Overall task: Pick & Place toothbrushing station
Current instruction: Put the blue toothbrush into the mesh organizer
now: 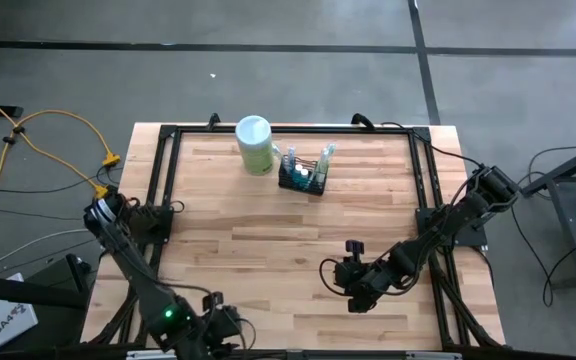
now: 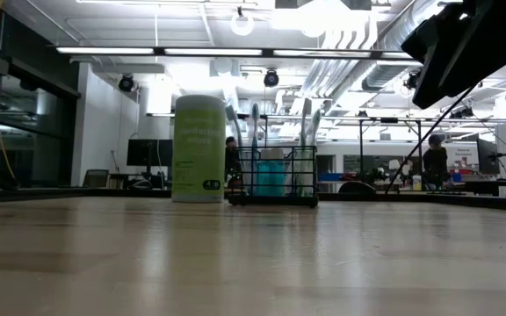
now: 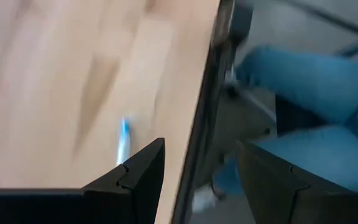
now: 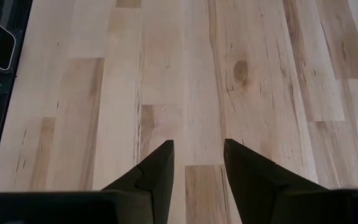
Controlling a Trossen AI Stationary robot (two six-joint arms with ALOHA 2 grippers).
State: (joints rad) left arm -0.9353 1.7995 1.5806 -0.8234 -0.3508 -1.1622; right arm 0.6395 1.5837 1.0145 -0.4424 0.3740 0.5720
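Both jaws open, toothbrushing station [image 1: 302,176] beside green canister [image 1: 255,144], far edge.

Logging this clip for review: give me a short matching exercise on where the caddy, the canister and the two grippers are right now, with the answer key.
Things:
1. black wire-mesh caddy
2. pale green canister
3. right gripper
4. left gripper

Places or states:
A. at the table's near left edge, fingers open over the rim
B. far part of the table, white lid on top
C. over bare wood in the near right part of the table, fingers open and empty
D. just right of the canister, holding upright toothbrushes

Pairs: 1-D, 2-B, 3-C, 4-A
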